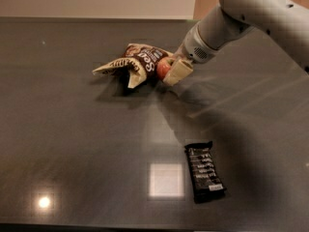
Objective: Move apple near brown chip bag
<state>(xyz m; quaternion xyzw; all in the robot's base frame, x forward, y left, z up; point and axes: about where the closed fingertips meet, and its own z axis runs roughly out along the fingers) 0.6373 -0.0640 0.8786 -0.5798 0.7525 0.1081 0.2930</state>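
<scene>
The brown chip bag (137,62) lies creased on the dark table at centre left, with white lettering showing. The small red apple (163,67) sits right against the bag's right end, just above the table top. My gripper (170,70) reaches in from the upper right and is shut on the apple. One cream finger (176,71) shows on the apple's right side, and the other finger is hidden behind the apple.
A flat black bar wrapper (204,172) lies on the table (72,144) at the lower right. The white arm (251,13) crosses the upper right corner. Light glare marks the table near the front.
</scene>
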